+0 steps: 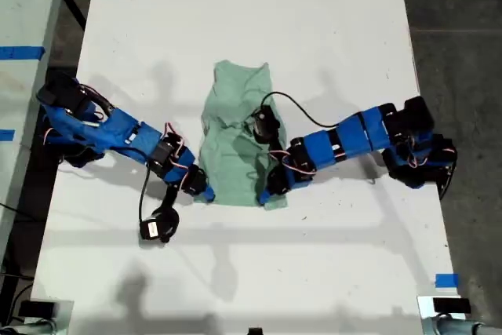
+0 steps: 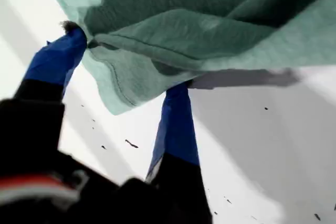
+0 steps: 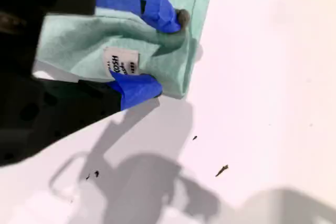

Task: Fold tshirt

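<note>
Jaws of my first gripper (image 2: 126,61) are seen closed on a bunched fold of the tshirt (image 2: 210,30), with one blue fingertip (image 2: 71,35) pressed at the fold's end and the other finger (image 2: 176,124) passing beneath the cloth. A stitched hem is seen along the corner of cloth hanging between the two fingers. Jaws of my second gripper (image 3: 165,53) are likewise clamped on a gathered corner of the tshirt (image 3: 79,40), and a small white label (image 3: 121,62) is caught between the fingers at that corner. On the label the letters "KOSH" can be read; the smaller print beside them is too fine to be made out. In the exterior view the tshirt (image 1: 235,127) is shown as a narrow, rumpled strip lying on the white table (image 1: 337,29), with one blue arm at each of its two lower corners; which arm is which cannot be told from the wrist views. A black cable is draped from one arm over the cloth's right edge. Strips of blue tape (image 1: 445,280) are seen well apart from the tshirt.
</note>
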